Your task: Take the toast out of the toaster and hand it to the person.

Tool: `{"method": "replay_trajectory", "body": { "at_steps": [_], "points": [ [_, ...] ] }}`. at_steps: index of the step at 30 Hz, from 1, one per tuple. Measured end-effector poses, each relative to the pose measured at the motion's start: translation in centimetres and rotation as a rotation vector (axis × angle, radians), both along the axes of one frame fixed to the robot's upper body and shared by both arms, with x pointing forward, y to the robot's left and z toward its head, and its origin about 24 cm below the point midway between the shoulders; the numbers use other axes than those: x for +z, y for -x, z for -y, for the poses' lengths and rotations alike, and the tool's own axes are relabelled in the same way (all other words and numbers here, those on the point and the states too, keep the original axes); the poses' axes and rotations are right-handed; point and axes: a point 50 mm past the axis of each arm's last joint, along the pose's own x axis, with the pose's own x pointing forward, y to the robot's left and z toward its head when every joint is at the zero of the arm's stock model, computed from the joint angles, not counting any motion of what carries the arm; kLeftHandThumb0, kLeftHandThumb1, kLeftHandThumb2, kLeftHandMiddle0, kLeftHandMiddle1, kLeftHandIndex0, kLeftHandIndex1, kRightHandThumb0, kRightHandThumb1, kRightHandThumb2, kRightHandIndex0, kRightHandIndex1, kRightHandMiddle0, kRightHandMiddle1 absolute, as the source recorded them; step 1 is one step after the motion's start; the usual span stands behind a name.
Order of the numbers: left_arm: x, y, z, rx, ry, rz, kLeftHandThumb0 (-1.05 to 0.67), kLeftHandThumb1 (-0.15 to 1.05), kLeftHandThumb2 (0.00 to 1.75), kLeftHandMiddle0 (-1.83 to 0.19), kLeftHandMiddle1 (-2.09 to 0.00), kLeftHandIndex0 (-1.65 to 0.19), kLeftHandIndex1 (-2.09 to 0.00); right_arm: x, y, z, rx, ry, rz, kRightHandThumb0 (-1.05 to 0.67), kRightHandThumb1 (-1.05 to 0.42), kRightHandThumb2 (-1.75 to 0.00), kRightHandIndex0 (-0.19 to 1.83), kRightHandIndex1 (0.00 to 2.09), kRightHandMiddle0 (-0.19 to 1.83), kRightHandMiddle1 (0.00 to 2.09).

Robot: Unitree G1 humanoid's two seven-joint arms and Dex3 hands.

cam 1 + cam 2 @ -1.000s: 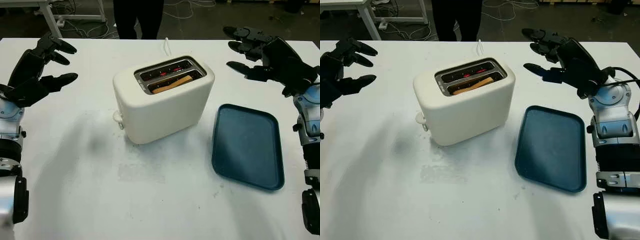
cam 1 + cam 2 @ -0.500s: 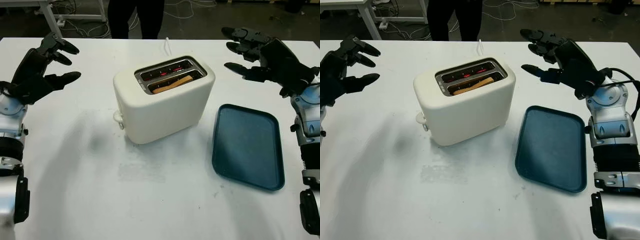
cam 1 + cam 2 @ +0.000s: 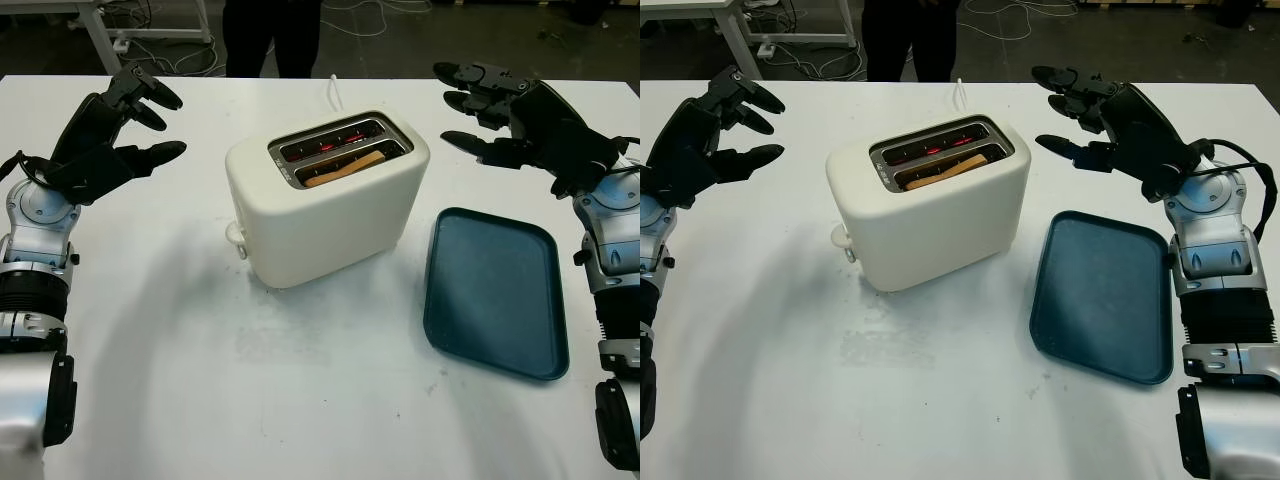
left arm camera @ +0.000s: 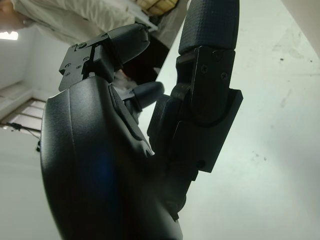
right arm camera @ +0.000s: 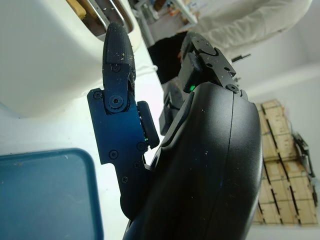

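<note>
No readable text is found.

No lettering, brand, number or sign can be made out on the toaster [image 3: 325, 205], the blue tray [image 3: 495, 290], the white table [image 3: 200, 390] or the black shells of the robot's hands.

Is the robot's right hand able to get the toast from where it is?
Probably yes. The right hand is open, beside the toaster, with nothing between them. The toast sits low in the near slot, so getting hold of it may be tricky.
</note>
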Motion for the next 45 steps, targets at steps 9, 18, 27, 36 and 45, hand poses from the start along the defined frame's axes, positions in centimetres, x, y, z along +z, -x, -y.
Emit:
{"method": "replay_trajectory", "body": {
  "at_steps": [9,18,27,36,45],
  "points": [
    [-0.16,-0.07,0.02,0.006,-0.011,-0.015,-1.05,0.92,0.33,0.0,-1.7,0.0,-1.57,-0.68,-0.23,0.17,-0.005,-0.003,-0.024,-0.6,-0.92,-0.29,0.26,0.0,0.26,0.0],
    [0.28,0.09,-0.24,0.013,-0.03,-0.003,-1.05,0.92,0.34,0.0,-1.68,0.0,-1.55,-0.72,-0.28,0.14,-0.005,-0.007,-0.024,-0.58,-0.92,-0.29,0.27,0.01,0.26,0.01],
    [0.15,0.36,-0.53,0.019,-0.031,-0.005,-1.05,0.92,0.37,0.0,-1.65,0.0,-1.54,-0.77,-0.31,0.2,-0.007,-0.008,-0.026,-0.6,-0.92,-0.28,0.27,0.01,0.27,0.01],
    [0.18,0.37,-0.56,0.019,-0.028,-0.004,-1.05,0.92,0.37,0.0,-1.62,0.0,-1.5,-0.74,-0.31,0.21,-0.013,-0.002,-0.022,-0.58,-0.92,-0.28,0.28,0.01,0.27,0.01],
    [0.21,0.56,-0.58,0.021,-0.041,0.002,-1.05,0.92,0.37,0.0,-1.62,0.0,-1.5,-0.72,-0.31,0.19,-0.012,-0.002,-0.021,-0.6,-0.92,-0.27,0.28,0.01,0.28,0.01]
  ]
}}
